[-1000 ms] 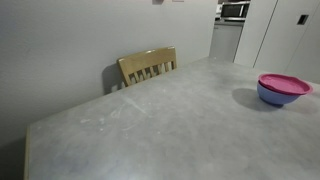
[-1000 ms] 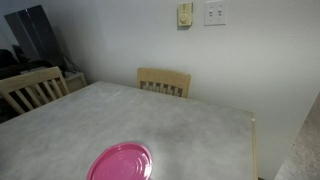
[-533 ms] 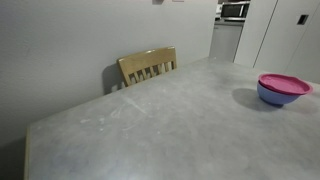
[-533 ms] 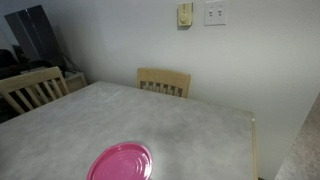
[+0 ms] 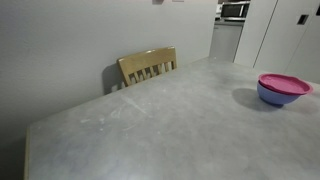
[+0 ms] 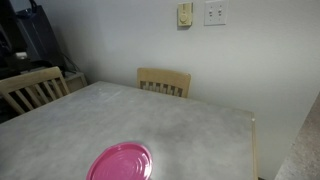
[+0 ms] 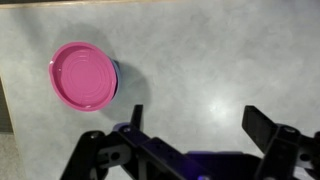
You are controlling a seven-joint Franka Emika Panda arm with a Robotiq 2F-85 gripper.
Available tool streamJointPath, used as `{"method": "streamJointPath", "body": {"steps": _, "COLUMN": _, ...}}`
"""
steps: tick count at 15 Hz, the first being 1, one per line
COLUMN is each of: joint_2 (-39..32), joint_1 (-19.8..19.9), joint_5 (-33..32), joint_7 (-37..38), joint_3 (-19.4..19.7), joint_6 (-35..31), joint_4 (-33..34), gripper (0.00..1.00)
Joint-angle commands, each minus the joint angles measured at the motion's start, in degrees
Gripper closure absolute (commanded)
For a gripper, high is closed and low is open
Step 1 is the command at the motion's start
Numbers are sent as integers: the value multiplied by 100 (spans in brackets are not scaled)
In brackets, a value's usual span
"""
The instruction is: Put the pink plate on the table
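The task is at its opening step, the approach: nothing is grasped yet. The pink plate [image 7: 84, 77] rests on top of the lavender-blue bowl [image 5: 276, 98], not on the table [image 5: 150, 125] itself. In the wrist view only a thin blue sliver of the bowl shows past the plate's edge, and in an exterior view the plate [image 6: 120, 162] hides the bowl altogether. In the wrist view the gripper [image 7: 193, 116] hangs above bare grey tabletop with its jaws spread wide and nothing between them. The two dark fingers [image 7: 134, 118] frame empty surface, and the plate lies off to one side of that gap, clear of both fingers. Of the two exterior views, the arm appears in only one, at its left edge, so its height over the table cannot be judged from them. The next move probably calls for shifting the gripper sideways until one finger can pass over the raised rim and the other outside it. It would then descend, pinch the rim, and lift the plate off the bowl without dragging the bowl along. There is plenty of bare tabletop beside the bowl for setting it down, well away from the wooden chair [image 5: 148, 66] at the far edge.
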State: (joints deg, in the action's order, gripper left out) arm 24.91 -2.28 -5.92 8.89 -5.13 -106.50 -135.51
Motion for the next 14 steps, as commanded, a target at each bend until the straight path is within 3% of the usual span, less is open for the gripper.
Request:
{"method": "streamJointPath", "body": {"steps": 1, "joint_2": -299, "joint_1": 127, "joint_5": -44, "joint_7": -376, "joint_3": 282, "joint_6": -437, "joint_4": -201, "gripper": 0}}
{"method": "streamJointPath", "body": {"steps": 6, "joint_2": -743, "joint_1": 340, "joint_5": -15, "joint_7": -965, "joint_3": 775, "joint_6": -796, "joint_4": -401, "gripper": 0}}
{"method": "streamJointPath", "body": {"steps": 7, "joint_2": -536, "joint_1": 254, "joint_5": -2, "joint_7": -693, "joint_3": 599, "joint_6": -610, "joint_4": -347, "gripper": 0}}
{"method": "streamJointPath", "body": {"steps": 12, "joint_2": -725, "joint_1": 344, "joint_5": -2, "joint_7": -870, "joint_3": 744, "joint_6": -688, "joint_4": -373, "gripper": 0}}
{"method": "streamJointPath", "body": {"steps": 14, "joint_2": -784, "joint_1": 381, "joint_5": -483, "joint_7": -856, "joint_3": 642, "joint_6": -699, "joint_4": -326, "gripper": 0}}
